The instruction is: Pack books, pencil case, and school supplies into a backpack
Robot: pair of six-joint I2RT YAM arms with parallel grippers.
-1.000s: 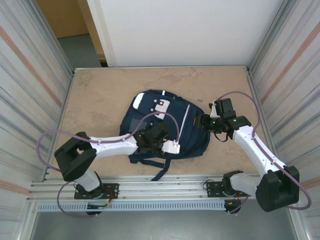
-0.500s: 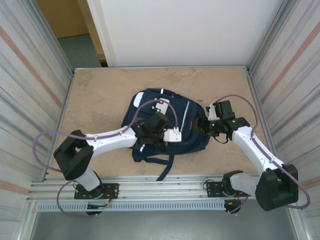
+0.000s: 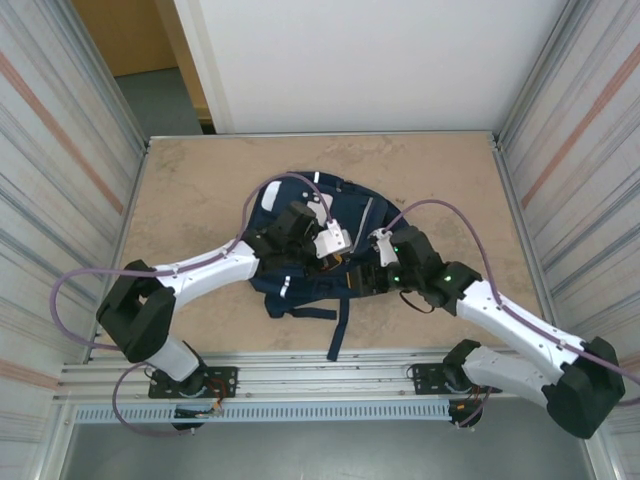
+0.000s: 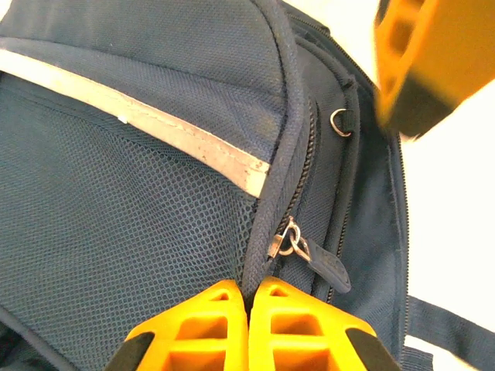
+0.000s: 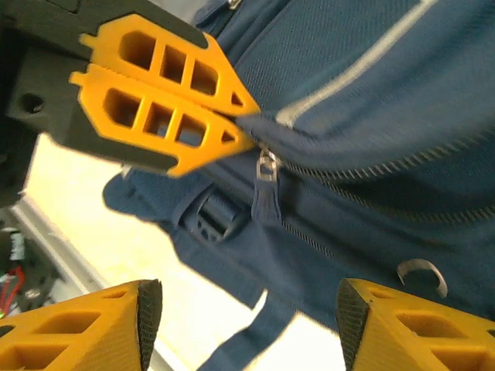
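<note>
The navy-blue backpack lies bunched in the middle of the table, its light stripe and a zipper pull close in the left wrist view. My left gripper is shut on the backpack's piped seam right beside that zipper. From the right wrist view the left gripper pinches the fabric edge just above the zipper pull. My right gripper stands open a short way from the backpack's lower side, nothing between its fingers. Books, pencil case and school supplies are out of view.
The stone-patterned table is walled by corrugated metal panels on both sides. A dark strap trails toward the near rail. A strap buckle sits below the zipper. Both arms crowd the backpack.
My left gripper has moved away from the near edge, dragging the pinched backpack fabric with it. The right arm swung left and lower, coming in close to the left gripper.
</note>
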